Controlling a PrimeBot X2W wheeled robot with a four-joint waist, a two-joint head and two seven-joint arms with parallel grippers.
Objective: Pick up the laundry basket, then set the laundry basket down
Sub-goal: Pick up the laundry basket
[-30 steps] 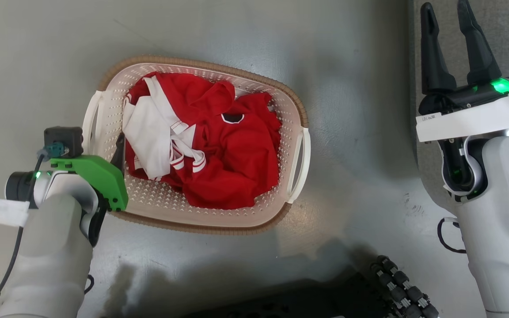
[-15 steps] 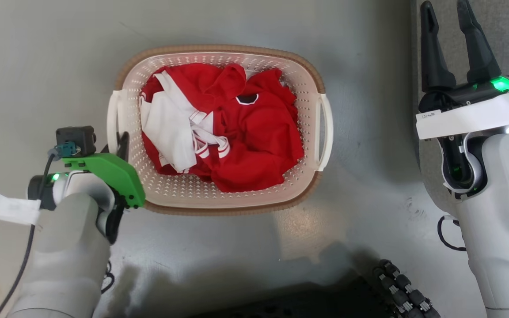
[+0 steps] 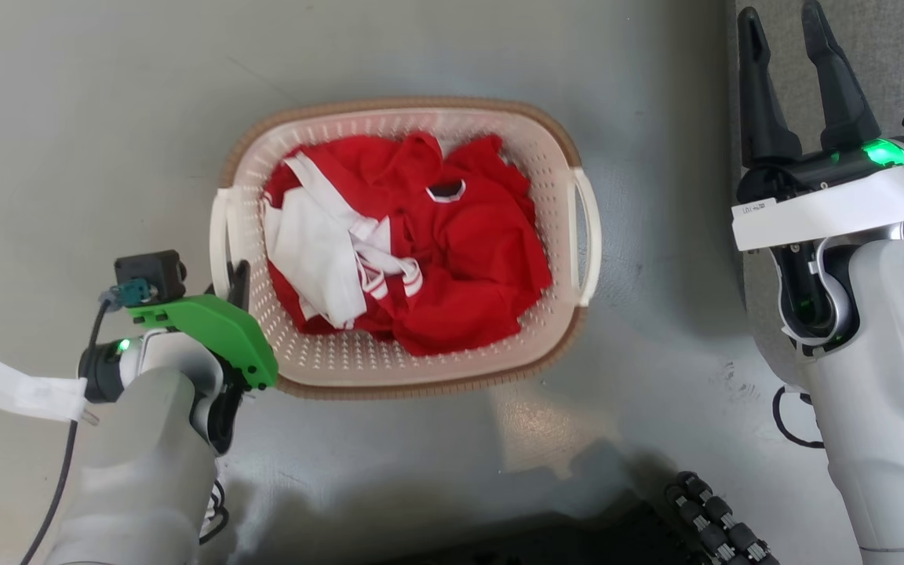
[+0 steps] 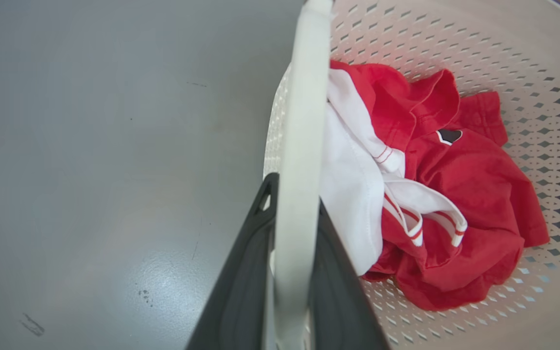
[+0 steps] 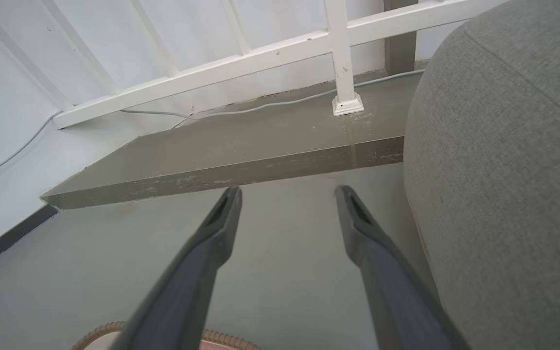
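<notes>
Newly nipping the white plastic loop handle (image 4: 304, 121) between both long dark fingers, closed hard on it with no gap: the left gripper (image 4: 295, 192), low and near. Has swung the cream-white perforated plastic laundry basket with the brown woven-look rim (image 3: 421, 103) from askew to square-on over the grey floor (image 3: 67, 118), crumpled red and white clothes (image 3: 436, 259) riding inside. Cannot tell whether lifted clear or resting. Farther off, well apart, beside grey upholstery (image 5: 503, 146): the right gripper (image 3: 778, 23), fingers spread, holding nothing
</notes>
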